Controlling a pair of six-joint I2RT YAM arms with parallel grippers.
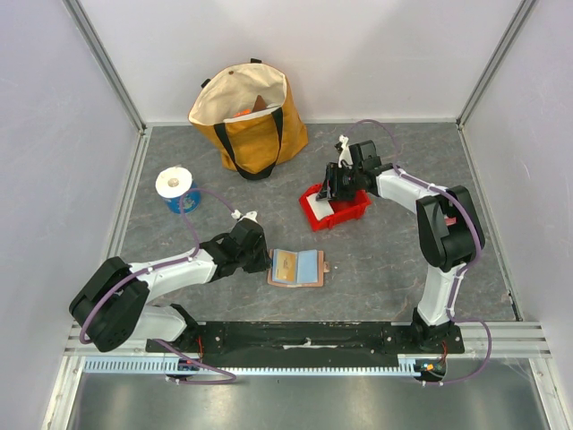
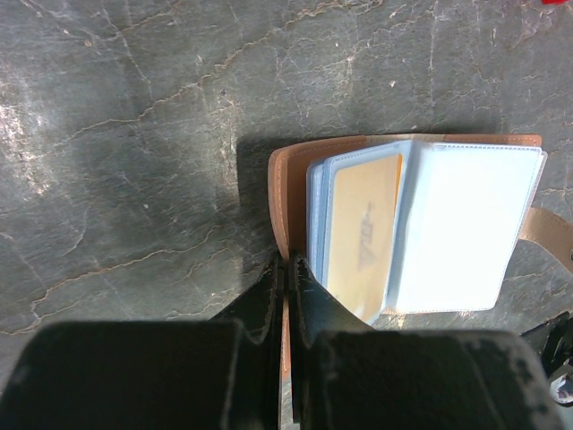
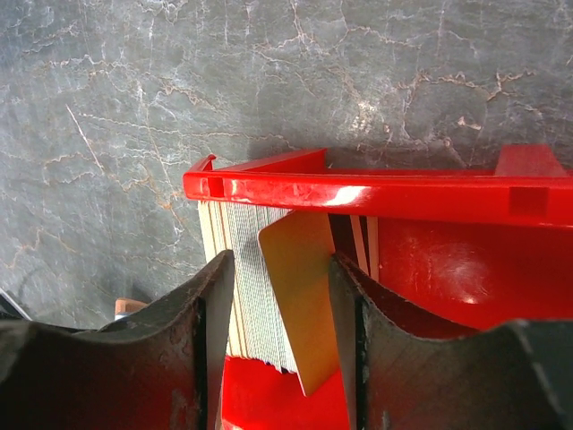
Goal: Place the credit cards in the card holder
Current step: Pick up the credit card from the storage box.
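- The left hand (image 2: pixel 288 269) is clamped tight on the edge of the card holder's (image 1: pixel 297 267) tan cover.
- The card holder lies open on the worktop (image 1: pixel 385 269), near the middle of its near edge, with an orange-yellow card (image 2: pixel 363 228) in a clear sleeve.
- The red bin (image 1: pixel 351 213) stands right of centre and holds the credit cards (image 3: pixel 255 296) stacked on edge.
- The right hand (image 3: pixel 279 264) hangs over the bin, fingers part-wide, straddling the stack and a tilted yellowish card (image 3: pixel 300 313). It is not pinching them.

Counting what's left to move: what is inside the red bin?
A stack of cards on edge and a tilted yellowish card, between the right hand's fingers. The red bin's floor beneath them is hidden.
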